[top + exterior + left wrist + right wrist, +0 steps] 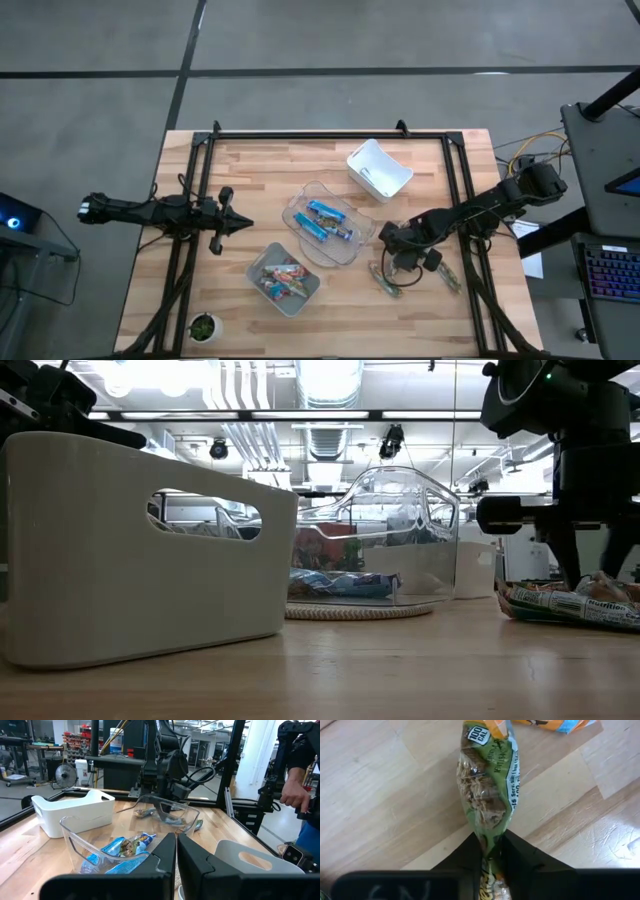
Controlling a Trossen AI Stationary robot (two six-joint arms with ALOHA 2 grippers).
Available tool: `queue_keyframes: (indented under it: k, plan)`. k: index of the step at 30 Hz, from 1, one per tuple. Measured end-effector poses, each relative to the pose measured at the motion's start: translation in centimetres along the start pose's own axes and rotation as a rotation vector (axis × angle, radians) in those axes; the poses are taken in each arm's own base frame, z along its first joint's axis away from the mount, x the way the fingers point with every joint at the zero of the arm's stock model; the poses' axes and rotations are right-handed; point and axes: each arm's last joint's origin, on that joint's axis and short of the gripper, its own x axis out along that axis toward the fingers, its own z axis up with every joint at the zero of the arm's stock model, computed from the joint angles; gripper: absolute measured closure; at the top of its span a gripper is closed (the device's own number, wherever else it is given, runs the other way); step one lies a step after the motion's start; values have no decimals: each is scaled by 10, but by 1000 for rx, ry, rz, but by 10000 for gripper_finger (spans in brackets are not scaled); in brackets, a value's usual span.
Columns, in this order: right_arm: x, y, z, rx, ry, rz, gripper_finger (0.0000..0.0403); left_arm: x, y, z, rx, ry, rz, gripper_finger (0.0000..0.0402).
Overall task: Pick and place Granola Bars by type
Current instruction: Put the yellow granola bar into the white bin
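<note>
Blue-wrapped granola bars (325, 222) lie in the clear bin (345, 250) at the table's middle, also seen in the left wrist view (117, 851). Red and orange bars (283, 277) fill the grey bin (255, 262). Greenish-brown bars (384, 280) (565, 605) lie on the wood near the right side. My right gripper (393, 262) (492, 852) stands over them, shut on one green bar (487, 785). My left gripper (240, 222) (176, 855) waits, shut, left of the clear bin. My right gripper pinches the green bar around its middle between the two fingers (520, 850), which come at it from above and point down. The bar stretches away from the fingers over the wood. I cannot tell whether its far end rests on the table.
An empty white bin (378, 168) (75, 810) sits toward the table's far edge. Another bar (550, 724) lies just beyond the held one, and one more (450, 276) lies nearer the right edge. A small plant pot (203, 327) stands at the near left corner. A person's hand (295, 795) shows beyond the table.
</note>
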Motion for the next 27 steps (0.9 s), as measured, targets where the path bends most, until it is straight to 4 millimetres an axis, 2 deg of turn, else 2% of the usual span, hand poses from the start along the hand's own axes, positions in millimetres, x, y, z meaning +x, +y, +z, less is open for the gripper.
queue_keyframes:
  k: [8, 13, 19, 27]
  plan:
    - [-2, -1, 1, 16, -1, -7, 374, 0, 0, 0, 0, 0, 0, 401]
    - [-15, -9, 8, 81, -45, -60, 376, 0, 0, 0, 0, 0, 0, 401]
    - [-47, -21, 13, 231, -110, -121, 376, 0, 0, 0, 0, 0, 0, 401]
    - [-100, -24, 12, 420, -160, -161, 376, 0, 0, 0, 0, 0, 0, 401]
